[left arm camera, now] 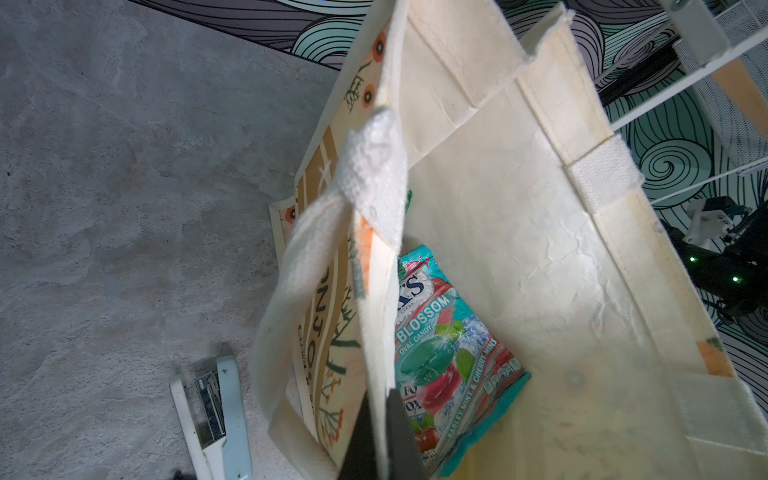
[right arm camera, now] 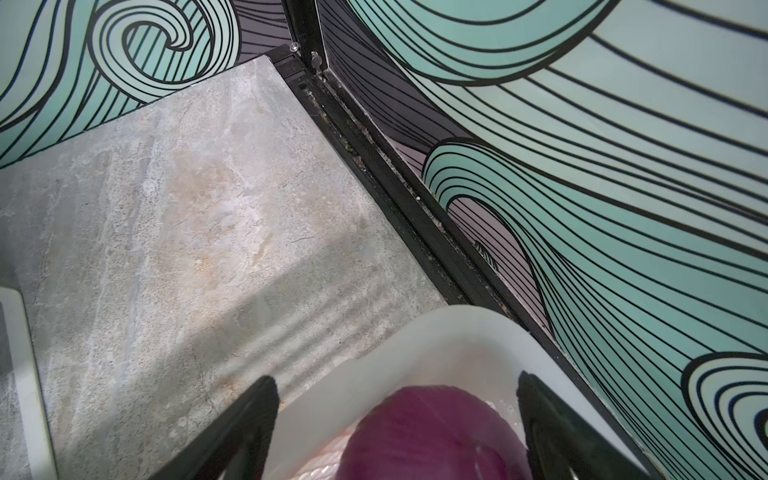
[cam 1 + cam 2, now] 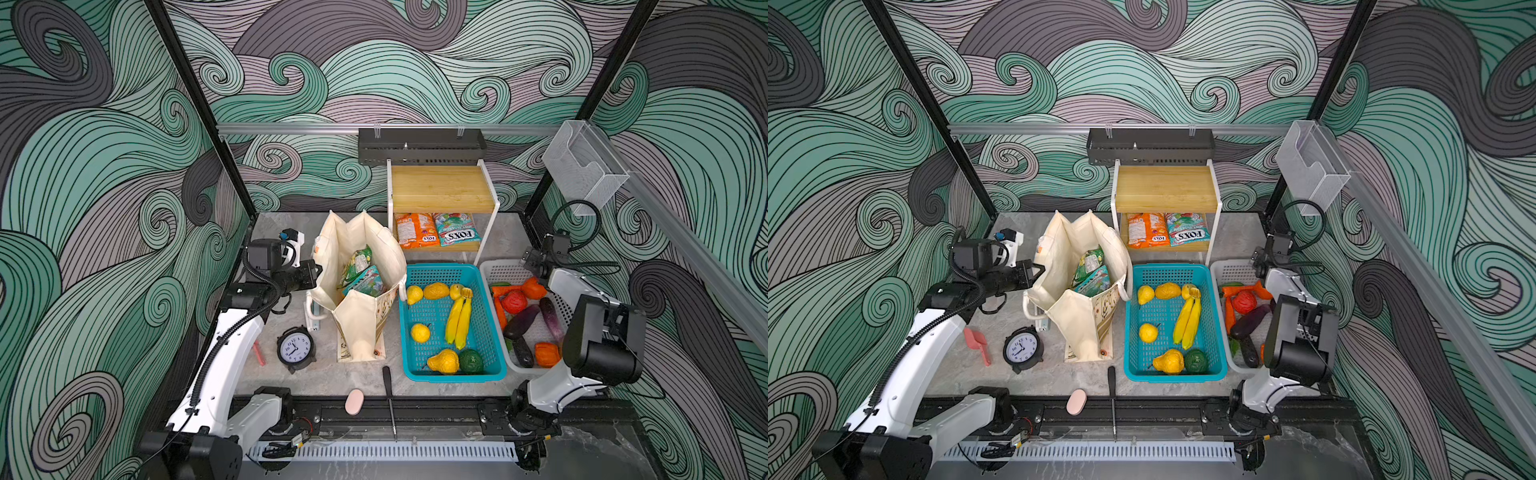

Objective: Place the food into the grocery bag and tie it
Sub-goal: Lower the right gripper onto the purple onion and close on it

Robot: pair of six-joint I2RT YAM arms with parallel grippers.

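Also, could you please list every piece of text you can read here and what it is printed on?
"FOX'S": teal shelf packet, upside down in both top views.
"FOX'S": orange shelf packet, small.
"BLOSSOM", "OVAL CANDY", "BARLEY MINT & CHERRY MINT": teal candy packet inside the grocery bag.
Numerals on the alarm clock: too small to read.
Tan band lettering on the grocery bag: cut off, unreadable.

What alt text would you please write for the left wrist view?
The left gripper pinches the wall of the cream grocery bag, holding it open; a teal candy packet lies inside. A pale stapler lies on the grey table beside the bag.
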